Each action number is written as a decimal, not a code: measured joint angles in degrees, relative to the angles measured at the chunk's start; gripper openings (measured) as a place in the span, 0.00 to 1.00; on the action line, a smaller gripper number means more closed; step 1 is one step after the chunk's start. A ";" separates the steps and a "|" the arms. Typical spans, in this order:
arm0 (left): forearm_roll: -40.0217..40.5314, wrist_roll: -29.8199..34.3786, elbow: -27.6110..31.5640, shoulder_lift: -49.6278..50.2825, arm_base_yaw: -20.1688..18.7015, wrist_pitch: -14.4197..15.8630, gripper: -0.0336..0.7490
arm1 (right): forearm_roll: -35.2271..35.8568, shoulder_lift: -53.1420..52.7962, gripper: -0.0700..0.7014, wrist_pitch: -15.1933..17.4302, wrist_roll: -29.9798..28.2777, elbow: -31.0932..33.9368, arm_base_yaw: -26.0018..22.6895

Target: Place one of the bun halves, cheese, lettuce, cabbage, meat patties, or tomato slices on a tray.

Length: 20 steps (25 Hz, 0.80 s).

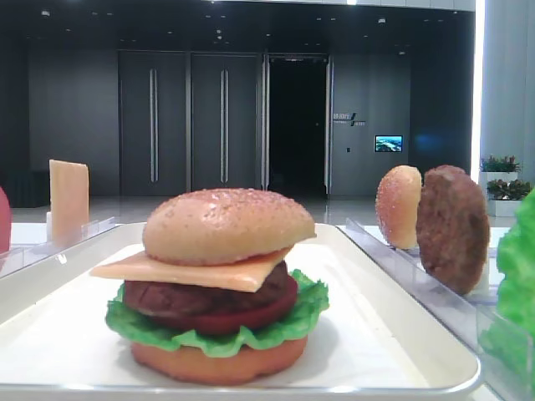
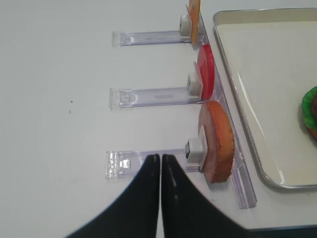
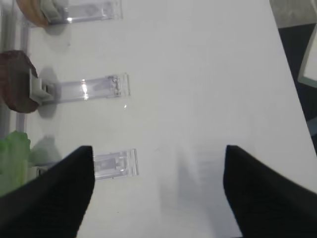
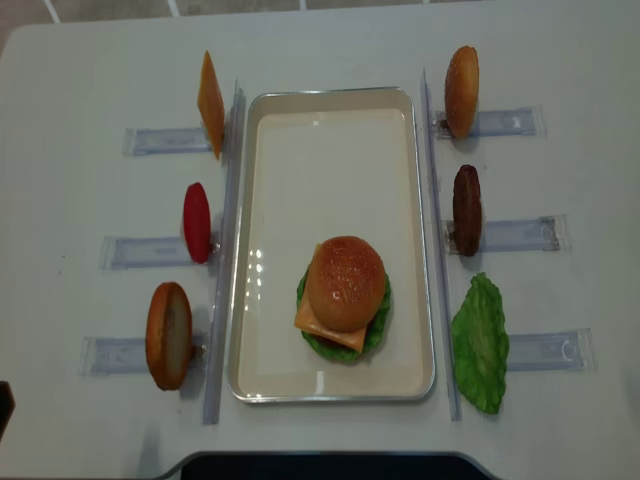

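Presently, a complete stack capped by the domed sesame-speckled golden bun top (image 4: 345, 282) is seen on the large shallow white rectangular tray (image 4: 280, 190), with thin orange-yellow cheese, dark patty, red tomato and ruffled green lettuce beneath. The left gripper (image 2: 160, 163) is pressed shut on nothing beside the clear plastic rack (image 2: 148, 161); the right gripper (image 3: 158, 163) is spread wide and empty. Should another piece be added, the tall stack could be toppled by a careless approach.

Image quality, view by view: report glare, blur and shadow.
Low front view: the burger is sharp and the dark hall behind it soft. Right wrist view: hazy, with glints on the clear racks. Left wrist view: crisp and evenly lit. Overhead view: small glare spots on the tray floor.
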 joint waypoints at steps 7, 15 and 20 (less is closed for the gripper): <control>0.00 0.00 0.00 0.00 0.00 0.00 0.04 | 0.00 -13.57 0.79 0.13 0.65 4.73 0.00; 0.00 0.00 0.00 0.00 0.00 0.00 0.04 | 0.00 -23.73 0.79 0.14 0.65 11.02 0.00; 0.00 0.00 0.00 0.00 0.00 0.00 0.04 | 1.23 -29.07 0.79 0.19 -0.68 14.73 0.00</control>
